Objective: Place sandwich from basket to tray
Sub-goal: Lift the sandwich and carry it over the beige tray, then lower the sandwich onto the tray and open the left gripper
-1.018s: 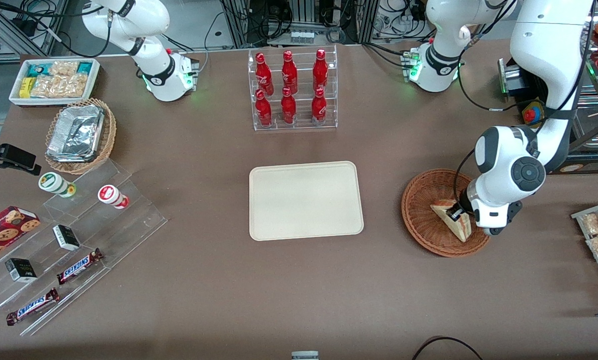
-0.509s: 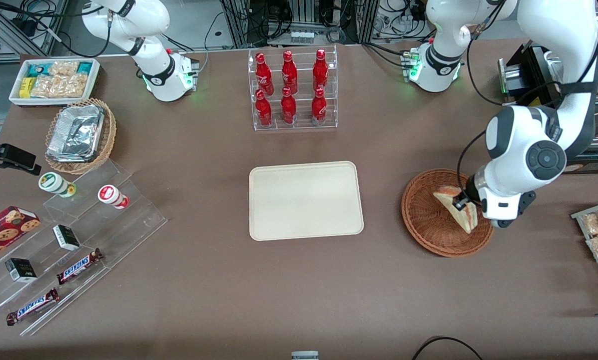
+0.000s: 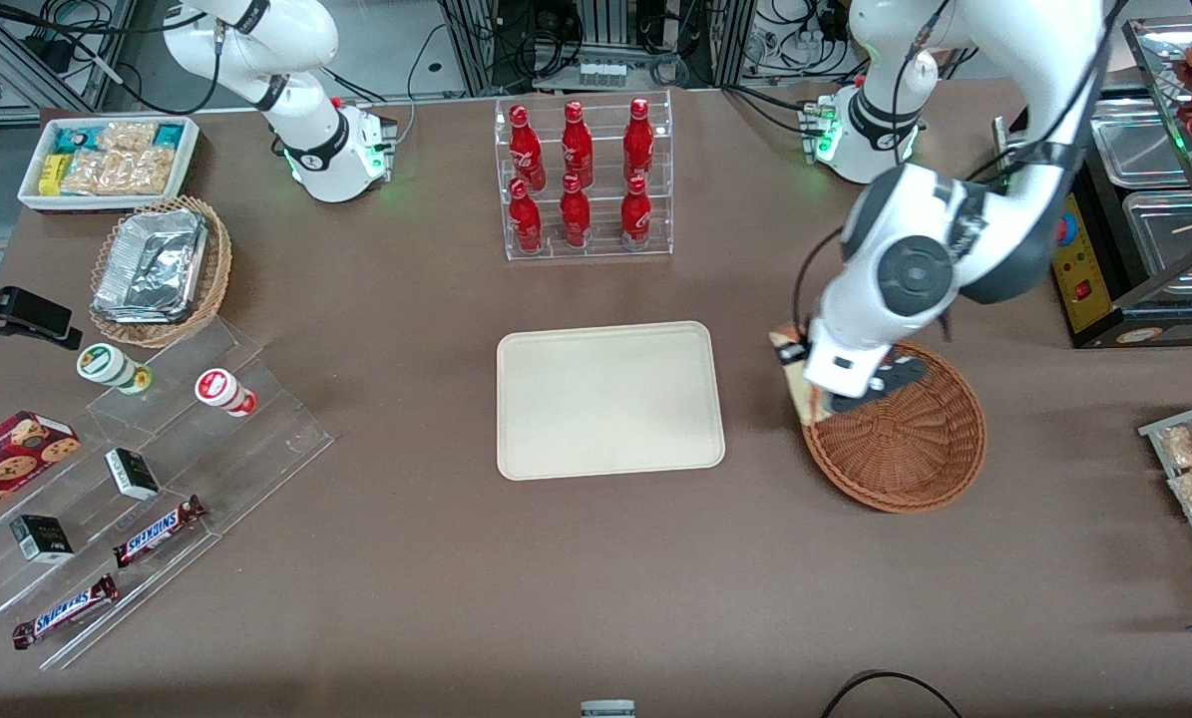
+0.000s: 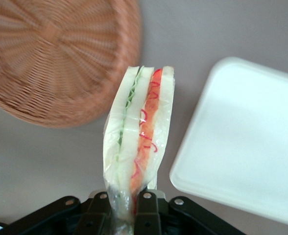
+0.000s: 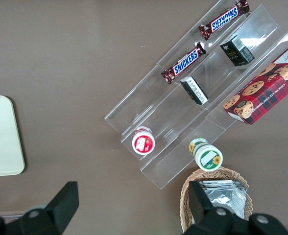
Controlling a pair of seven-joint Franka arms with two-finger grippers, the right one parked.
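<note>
My hand (image 4: 127,208) pinches the sandwich (image 4: 139,142) above the basket (image 3: 895,439) rim; I should probably carry it level, clearing the tray (image 3: 610,399) edge

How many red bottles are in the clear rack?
6 red bottles stand in the clear plastic rack: three on the upper step, three on the lower. None seem hidden.

Even overhead light, soft shadows; just past the black two-finger gripper (image 4: 127,208), the round reddish-brown wicker basket (image 4: 56,54) blurs.
</note>
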